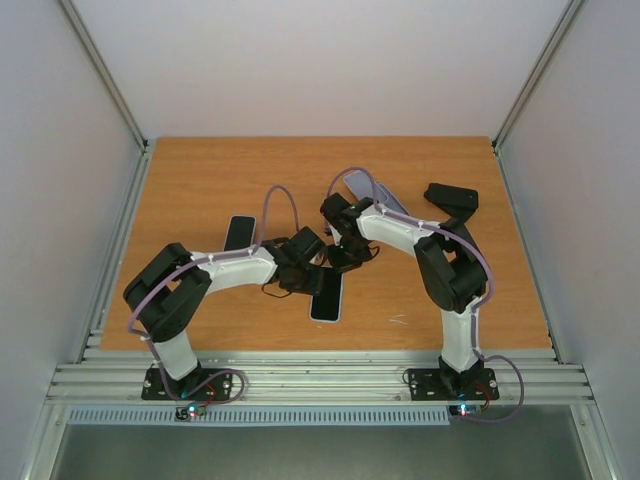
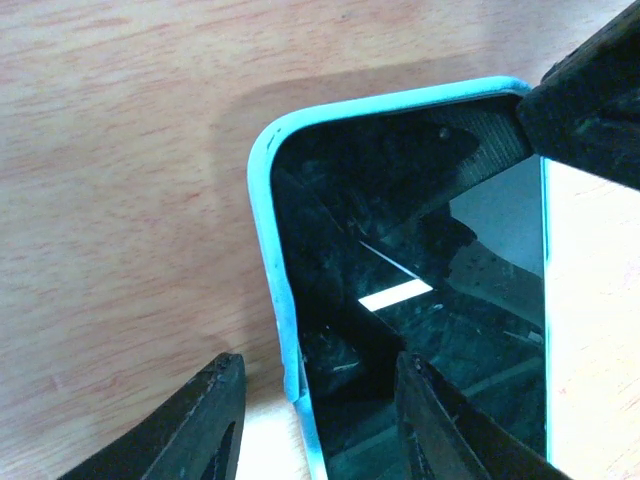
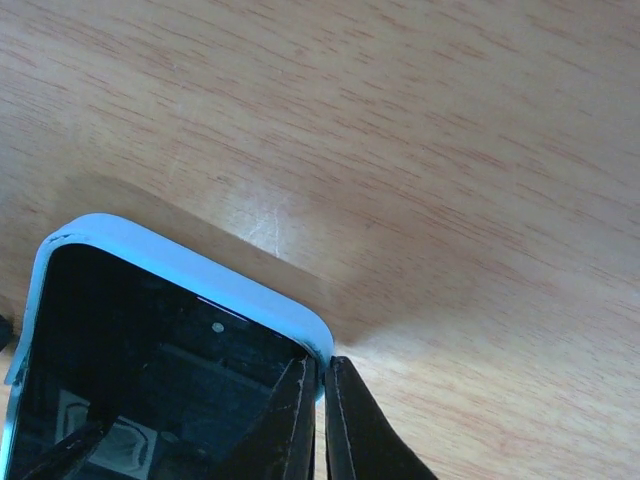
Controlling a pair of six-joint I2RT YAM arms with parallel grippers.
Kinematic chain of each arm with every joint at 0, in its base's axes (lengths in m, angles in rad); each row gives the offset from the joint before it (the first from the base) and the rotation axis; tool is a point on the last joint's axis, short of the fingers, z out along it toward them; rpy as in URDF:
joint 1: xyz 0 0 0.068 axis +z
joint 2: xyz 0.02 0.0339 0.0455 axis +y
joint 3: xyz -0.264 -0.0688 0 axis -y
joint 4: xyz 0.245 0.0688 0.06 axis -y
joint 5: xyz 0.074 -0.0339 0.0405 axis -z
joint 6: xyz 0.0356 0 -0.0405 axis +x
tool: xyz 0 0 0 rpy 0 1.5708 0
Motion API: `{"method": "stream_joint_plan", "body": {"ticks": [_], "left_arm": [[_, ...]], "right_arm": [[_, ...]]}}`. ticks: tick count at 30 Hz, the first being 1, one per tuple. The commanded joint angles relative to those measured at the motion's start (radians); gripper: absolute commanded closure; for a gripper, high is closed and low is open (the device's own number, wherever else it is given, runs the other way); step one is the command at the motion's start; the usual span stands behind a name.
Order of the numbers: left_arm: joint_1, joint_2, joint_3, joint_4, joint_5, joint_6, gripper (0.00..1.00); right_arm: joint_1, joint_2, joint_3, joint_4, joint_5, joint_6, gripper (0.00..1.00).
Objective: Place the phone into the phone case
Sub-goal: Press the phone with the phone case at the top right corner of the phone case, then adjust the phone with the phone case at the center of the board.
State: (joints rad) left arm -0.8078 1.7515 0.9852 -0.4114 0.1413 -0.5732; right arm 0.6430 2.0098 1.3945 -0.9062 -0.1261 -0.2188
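The phone [image 1: 327,297], with a glossy black screen [image 2: 450,330], lies near the middle of the table inside the light blue phone case [image 2: 262,215]. Along one long side the case rim [image 2: 290,375] stops short and the phone's bare edge shows below it. My left gripper [image 2: 318,362] is open and straddles that edge, one finger [image 2: 440,420] over the screen and the other over the wood. My right gripper [image 3: 322,362] is shut on the case rim [image 3: 180,268] at a far corner. From above, both grippers [image 1: 305,268] [image 1: 345,258] meet over the phone's far end.
A second black slab [image 1: 238,233] lies just beyond the left arm. A pale lavender case [image 1: 372,190] and a black object [image 1: 452,197] lie at the back right. White walls and metal rails enclose the wooden table [image 1: 200,180].
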Motion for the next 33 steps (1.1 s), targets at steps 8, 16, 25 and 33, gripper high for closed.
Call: {"method": "stream_joint_plan", "body": {"ticks": [8,16,25,33], "left_arm": [[-0.036,-0.138,-0.066,-0.089,-0.096,-0.025,0.46],[-0.082,-0.199,-0.075,-0.109,-0.12,-0.043,0.29],[-0.184,-0.119,0.021,-0.167,-0.219,-0.053,0.09],[-0.232,-0.007,0.12,-0.203,-0.258,-0.045,0.01]], "right_arm": [[0.03,-0.216,-0.149,0.055,-0.012,0.047,0.89],[-0.004,-0.47,-0.233,0.088,0.012,0.094,0.77],[-0.078,-0.687,-0.405,0.147,0.028,0.138,0.55],[-0.106,-0.774,-0.503,0.184,0.042,0.161,0.33]]}}
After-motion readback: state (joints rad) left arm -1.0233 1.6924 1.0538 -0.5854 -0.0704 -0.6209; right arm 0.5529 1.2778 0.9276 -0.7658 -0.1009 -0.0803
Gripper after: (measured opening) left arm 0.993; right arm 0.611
